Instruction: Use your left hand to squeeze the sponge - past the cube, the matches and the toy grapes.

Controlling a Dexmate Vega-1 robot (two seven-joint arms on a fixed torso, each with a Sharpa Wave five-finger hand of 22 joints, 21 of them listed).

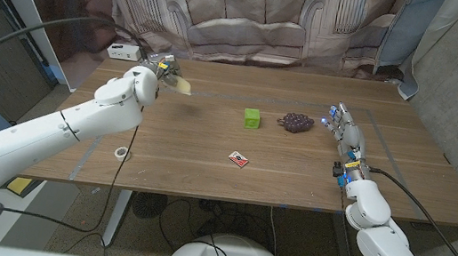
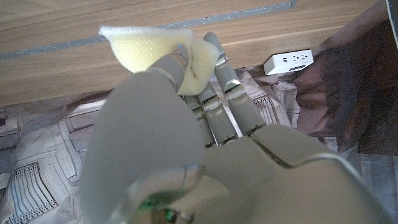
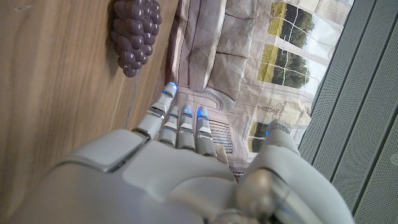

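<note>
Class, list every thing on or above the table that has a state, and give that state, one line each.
sponge: squashed, held above the table in the left hand
left hand: gripping the sponge
right hand: empty, fingers straight
green cube: resting on the table
toy grapes: lying on the table
matches: box lying flat

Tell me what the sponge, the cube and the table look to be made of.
Sponge: pale yellow foam, it seems, with a fine pitted, matte surface; it bends in the left hand's grip.
Cube: bright green, even colour, crisp edges; probably plastic or painted wood, too small to settle.
Table: wood or wood-look laminate, brown with long grain lines and a low sheen.
</note>
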